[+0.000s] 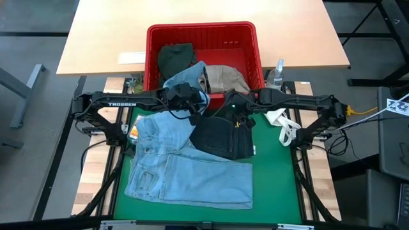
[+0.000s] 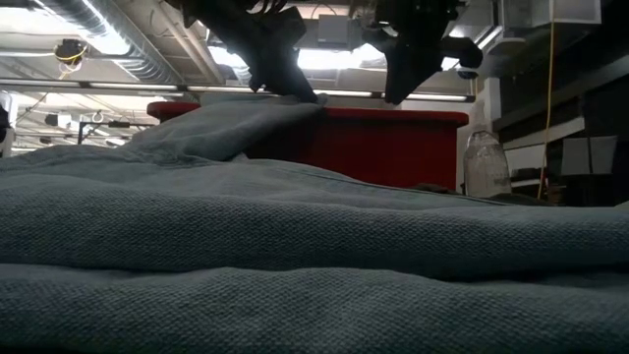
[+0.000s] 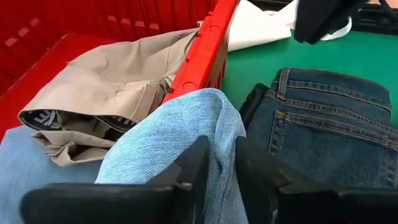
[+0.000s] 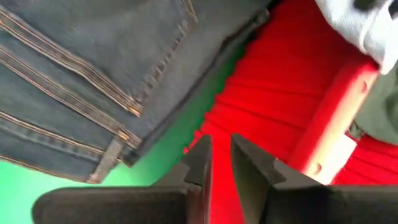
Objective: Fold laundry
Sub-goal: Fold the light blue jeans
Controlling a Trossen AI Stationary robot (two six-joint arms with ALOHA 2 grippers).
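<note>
The left hand (image 1: 192, 97) sits over the near rim of the red basket (image 1: 153, 48), close to the middle of the high view. Its fingers (image 3: 193, 165) are nearly together and pinch a fold of light blue denim (image 3: 180, 130) that rises between them. This cloth drapes from inside the basket over the rim. The rest of the same light blue jeans (image 1: 192, 172) lies spread flat on the green surface (image 1: 275, 172), reaching towards 6 o'clock from the left hand.

The right hand (image 1: 233, 110) hangs just at 3 o'clock of the left one, by the basket's near wall. Its fingers (image 4: 199, 165) stand a narrow gap apart and grip nothing, with red plastic showing between them.

Dark navy jeans (image 1: 220, 137) lie folded on the surface just at 6 o'clock of the right hand, overlapping the upper edge of the light blue jeans. Inside the basket, a dark olive green piece (image 1: 176, 59) lies at 11 o'clock of the left hand, and a beige khaki piece (image 1: 227, 78) sits at 1 o'clock. A small white cloth (image 1: 281, 124) rests on the surface at 3 o'clock of the dark jeans.
</note>
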